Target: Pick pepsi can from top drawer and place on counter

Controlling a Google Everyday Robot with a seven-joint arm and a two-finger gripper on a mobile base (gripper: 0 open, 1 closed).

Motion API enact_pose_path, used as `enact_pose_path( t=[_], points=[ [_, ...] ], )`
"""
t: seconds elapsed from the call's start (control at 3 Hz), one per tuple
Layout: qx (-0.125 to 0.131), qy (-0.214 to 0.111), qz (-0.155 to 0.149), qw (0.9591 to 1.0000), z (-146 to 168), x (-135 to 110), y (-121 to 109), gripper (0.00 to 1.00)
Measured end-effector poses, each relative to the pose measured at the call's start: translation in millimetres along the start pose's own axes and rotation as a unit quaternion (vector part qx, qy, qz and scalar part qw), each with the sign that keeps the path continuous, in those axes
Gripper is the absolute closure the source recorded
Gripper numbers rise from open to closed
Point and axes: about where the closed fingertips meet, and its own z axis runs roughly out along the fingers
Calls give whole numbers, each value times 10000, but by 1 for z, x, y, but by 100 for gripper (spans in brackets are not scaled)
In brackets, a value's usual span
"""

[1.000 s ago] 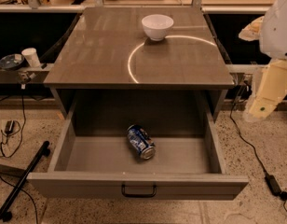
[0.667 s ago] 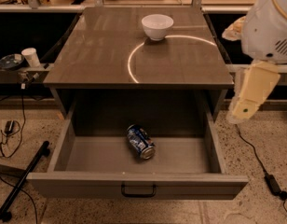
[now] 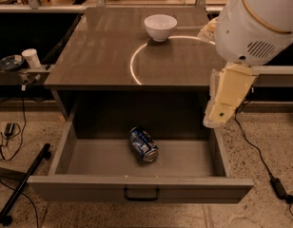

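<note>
The pepsi can [image 3: 143, 144] is a dented blue can with white markings, lying on its side on the floor of the open top drawer [image 3: 89, 158], near the middle. The drawer is pulled fully out, and its dark pull handle [image 3: 141, 194] faces me. The counter [image 3: 103, 51] above it is glossy grey-brown with a bright curved reflection. My arm comes in from the upper right with a big white joint [image 3: 258, 23]. The cream gripper [image 3: 218, 117] hangs over the drawer's right rear corner, above and to the right of the can, and is not touching it.
A white bowl [image 3: 161, 26] stands at the back of the counter. A side shelf at the left holds a white cup [image 3: 31, 58] and a dish [image 3: 10, 62]. A black pole [image 3: 23, 184] and cables lie on the floor at left, and a cable with a power brick [image 3: 278, 186] at right.
My arm has swung left and towards the drawer. The gripper has moved from beside the cabinet's right side to over the drawer's right rear corner. The can has not moved.
</note>
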Motion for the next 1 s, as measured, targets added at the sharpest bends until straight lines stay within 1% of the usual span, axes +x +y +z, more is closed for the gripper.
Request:
enact_pose_path(
  t=[0.33,0.67,1.0],
  points=[
    [-6,-193,-265,9995,-1,-32,8,0],
    [36,-260,-501,9984,-5,-59,18,0],
    [183,-346,-616,9973,-12,-68,22,0]
  ],
)
